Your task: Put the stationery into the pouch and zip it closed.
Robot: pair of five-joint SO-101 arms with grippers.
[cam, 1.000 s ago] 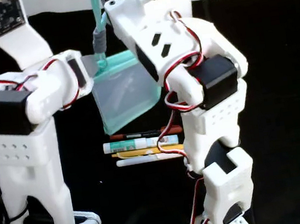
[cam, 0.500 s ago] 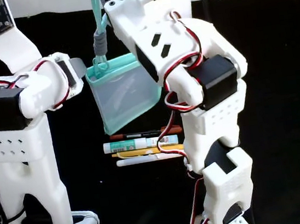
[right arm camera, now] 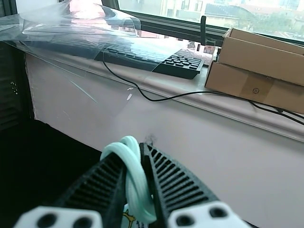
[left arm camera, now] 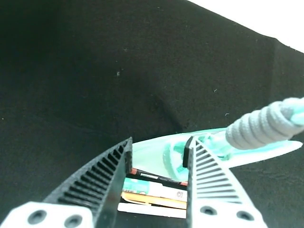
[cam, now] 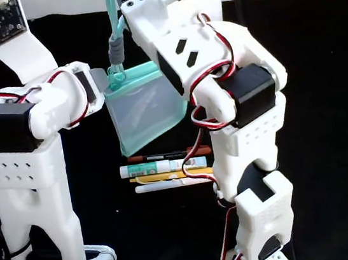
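Right gripper (right arm camera: 137, 153) pinching pouch cord (right arm camera: 135, 194), glue-stick label (cam: 143, 168) unreadable

- The left arm (cam: 31, 117) stood upright with the elbow bent forward; the left end effector (left arm camera: 159, 149) had its jaws apart.
- The right arm (cam: 239, 89) was raised high; the right end effector (right arm camera: 137, 154) was clamped on a cord (right arm camera: 134, 194).

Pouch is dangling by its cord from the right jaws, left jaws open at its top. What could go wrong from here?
1. The pouch hangs free from its cord, pinched in the right jaws; it may swing or twist away when the left jaws, open around its top edge, close.
2. The cord could slip, dropping the pouch onto the stationery lying below.
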